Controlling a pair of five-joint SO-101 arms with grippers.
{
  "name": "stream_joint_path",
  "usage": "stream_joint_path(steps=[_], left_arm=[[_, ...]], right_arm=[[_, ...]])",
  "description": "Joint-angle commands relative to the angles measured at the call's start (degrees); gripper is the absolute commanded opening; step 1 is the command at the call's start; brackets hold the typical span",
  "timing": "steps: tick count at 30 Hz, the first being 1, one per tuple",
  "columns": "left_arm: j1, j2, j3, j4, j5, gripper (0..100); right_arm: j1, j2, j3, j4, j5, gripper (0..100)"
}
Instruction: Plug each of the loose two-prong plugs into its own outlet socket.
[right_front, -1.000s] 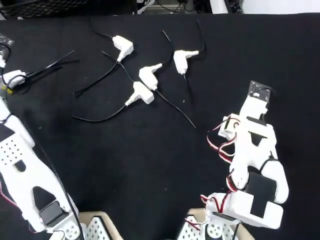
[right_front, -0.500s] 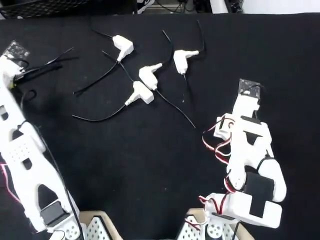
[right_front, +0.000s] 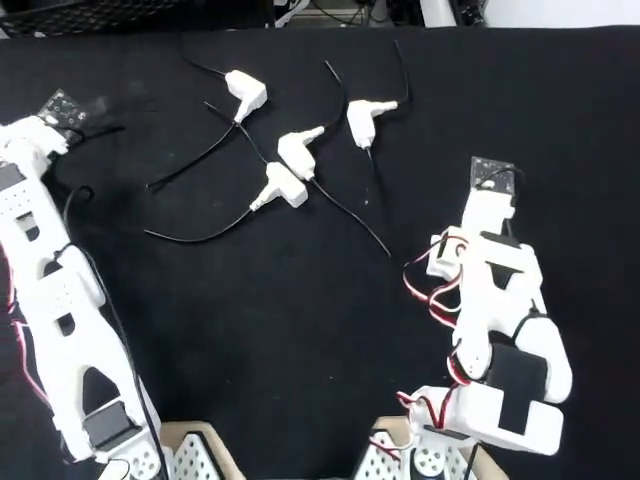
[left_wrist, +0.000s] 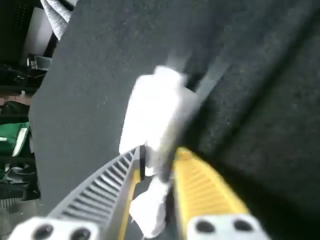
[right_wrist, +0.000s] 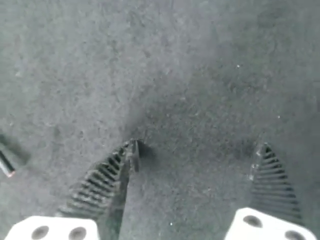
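My left gripper (left_wrist: 159, 156) is closing on a white two-prong plug (left_wrist: 152, 112), between its grey and yellow fingers, with a black wire running off behind it. In the high view this gripper (right_front: 48, 125) is at the far left of the black cloth. Several white plug and socket pieces with black wires lie at the far middle: one (right_front: 247, 92), another (right_front: 365, 118), a third (right_front: 298, 151) and one more (right_front: 282, 186). My right gripper (right_wrist: 197, 147) stands open just over bare cloth, right of those pieces in the high view (right_front: 490, 182).
The black cloth (right_front: 250, 320) covers the whole table. A black wire (right_front: 350, 215) trails toward the right arm, and a wire end (right_wrist: 6, 166) lies beside my right gripper. Both arm bases stand at the near edge.
My left arm has swung toward the far side and rightward, down to the plug, and its gripper is now closing on it. The right arm has shifted slightly left and farther out.
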Motion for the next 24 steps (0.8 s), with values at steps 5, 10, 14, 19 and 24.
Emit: stream_joint_path(steps=[5,10,14,19,24], left_arm=[[1.0,0.5,0.1,10.3,-0.2,4],[1.0,0.4,-2.3,15.5,2.2,3],[2.2,0.3,-6.4,23.2,7.7,3],[3.0,-5.0,-6.2,35.7,10.0,3],[5.2,-9.8,-6.2,43.7,15.6,3]], right_arm=[[-1.9,5.8,-6.8,6.1,2.2,34.3],[-1.8,6.9,-8.0,6.9,2.2,34.2],[-1.8,6.9,-8.0,6.9,2.2,34.2],[-1.6,6.9,-8.0,6.9,2.1,34.2],[-1.6,6.9,-8.0,6.9,2.1,34.2]])
